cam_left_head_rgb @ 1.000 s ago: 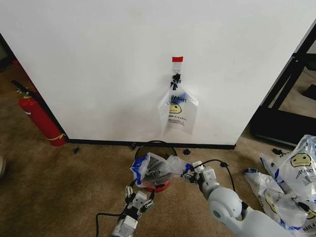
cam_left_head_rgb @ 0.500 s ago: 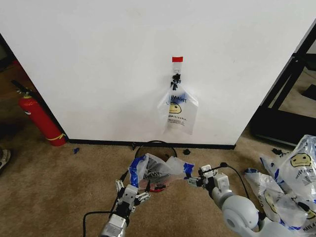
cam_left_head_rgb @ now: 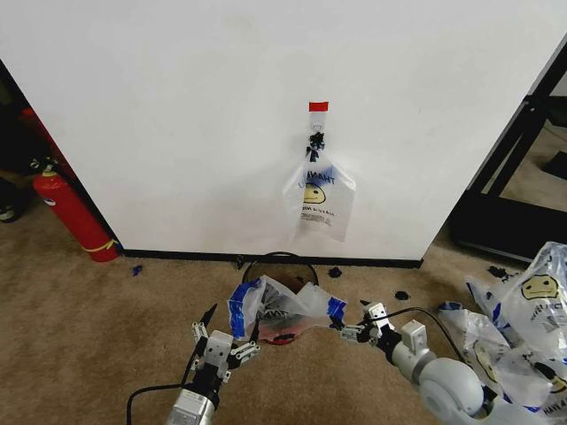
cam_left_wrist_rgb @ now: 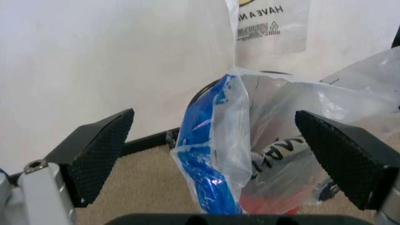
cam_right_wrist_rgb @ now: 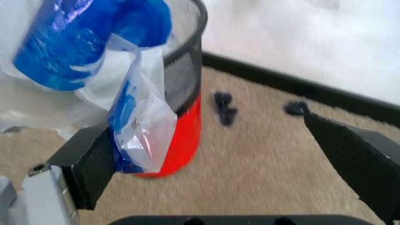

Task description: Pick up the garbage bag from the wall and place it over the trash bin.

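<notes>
Down low, the left gripper [cam_left_head_rgb: 219, 343] is wide open, just short of the bag [cam_left_head_rgb: 285, 307]. Across from it, the right gripper [cam_left_head_rgb: 354, 329] is wide open too, beside the bag's edge. That bag sits over the bin [cam_right_wrist_rgb: 183, 84], with the wall [cam_left_head_rgb: 177, 133] behind.

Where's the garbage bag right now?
In the head view the garbage bag is draped over the trash bin near the wall, between the open left gripper and right gripper.
</notes>
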Motion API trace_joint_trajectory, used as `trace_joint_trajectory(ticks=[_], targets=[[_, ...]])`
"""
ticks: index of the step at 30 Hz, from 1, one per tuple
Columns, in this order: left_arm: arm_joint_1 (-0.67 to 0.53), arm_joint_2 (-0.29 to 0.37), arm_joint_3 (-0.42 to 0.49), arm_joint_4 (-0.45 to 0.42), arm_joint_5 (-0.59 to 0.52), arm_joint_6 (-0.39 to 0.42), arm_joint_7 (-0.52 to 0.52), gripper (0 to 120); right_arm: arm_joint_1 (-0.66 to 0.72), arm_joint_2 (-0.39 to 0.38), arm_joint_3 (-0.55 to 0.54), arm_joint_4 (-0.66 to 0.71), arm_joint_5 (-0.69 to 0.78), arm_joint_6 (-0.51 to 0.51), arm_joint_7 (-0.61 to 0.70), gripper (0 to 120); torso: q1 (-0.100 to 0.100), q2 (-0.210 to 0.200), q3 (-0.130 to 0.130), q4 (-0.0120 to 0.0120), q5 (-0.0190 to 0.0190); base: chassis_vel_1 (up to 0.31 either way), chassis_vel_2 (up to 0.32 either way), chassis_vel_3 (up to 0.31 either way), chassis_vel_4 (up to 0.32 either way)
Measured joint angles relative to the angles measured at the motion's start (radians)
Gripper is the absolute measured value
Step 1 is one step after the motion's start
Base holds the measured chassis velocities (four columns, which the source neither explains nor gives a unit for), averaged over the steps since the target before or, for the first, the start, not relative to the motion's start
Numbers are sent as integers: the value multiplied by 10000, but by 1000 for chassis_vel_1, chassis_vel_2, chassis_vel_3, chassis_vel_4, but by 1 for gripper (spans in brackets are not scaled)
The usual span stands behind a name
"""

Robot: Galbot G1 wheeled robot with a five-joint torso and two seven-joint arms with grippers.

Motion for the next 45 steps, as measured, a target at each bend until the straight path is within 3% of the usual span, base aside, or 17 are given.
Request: trace_joint_trajectory(ticks=[7, 10, 13, 22, 28, 31, 35, 36, 37, 38, 40, 45], targets=[[-352, -21, -2, 36, -232, -75, 173, 100, 335, -145, 236, -1148, 845, 1470, -2249, 100, 0, 0, 0, 0, -1, 0, 0, 0, 0], [-788, 44, 44, 119, -555, -118, 388, 100, 757, -140, 439, -2076, 1345, 2092, -4909, 100, 0, 0, 1, 0, 1, 0, 0, 0, 0], [-1237, 149, 97, 266, -928, -183, 508, 100, 1010, -85, 574, -2550, 1498, 2241, -6282, 100, 1, 0, 1, 0, -1, 0, 0, 0, 0], [-2019, 428, 63, 535, -1690, -346, 598, 100, 991, 215, 1411, -2957, 925, 2432, -8082, 100, 1, -1, 1, 3, -2, 0, 0, 0, 0], [-2880, 1811, -498, 21, -3504, -337, 769, 100, -124, 219, 3238, -2032, 235, 2487, -9356, 100, 1, -2, 1, 0, 0, 0, 0, 0, 0], [-3382, 2292, -505, 42, -4150, -192, 1015, 100, -447, 272, 3735, -1676, 237, 2489, -9325, 100, 1, -2, 1, -2, -6, 0, 0, 0, 0], [-4193, 2849, -496, 392, -5427, 22, 1654, 100, -709, 587, 4202, -1038, 199, 2833, -8267, 100, 1, -2, 1, -4, -2, 0, 0, 0, 0], [-4633, 3026, -426, 634, -6105, 259, 2001, 100, -810, 872, 4321, -640, -9, 3191, -7116, 100, 1, -2, 1, 6, -1, 0, 0, 0, 0], [-4712, 3042, -399, 674, -6199, 299, 2044, 100, -838, 921, 4343, -572, -48, 3239, -6946, 100, 1, -2, 1, 8, 1, 0, 0, 0, 0], [-5895, 3059, 74, 1426, -7093, 710, 2705, 100, -1418, 1637, 4834, 436, -542, 3589, -4990, 100, 1, -2, 1, 9, -4, 0, 0, 0, 0], [-7362, 2963, 936, 2310, -7615, 1099, 3396, 100, -2255, 2442, 5321, 1435, -974, 3690, -3337, 100, 1, -2, 1, -6, -6, 0, 0, 0, 0], [-9049, 2860, 2112, 3279, -8329, 2589, 4368, 100, -3746, 3483, 6004, 2552, -1847, 3779, -1967, 100, 1, -2, 0, -2, 0, 0, 0, 0, 0]])
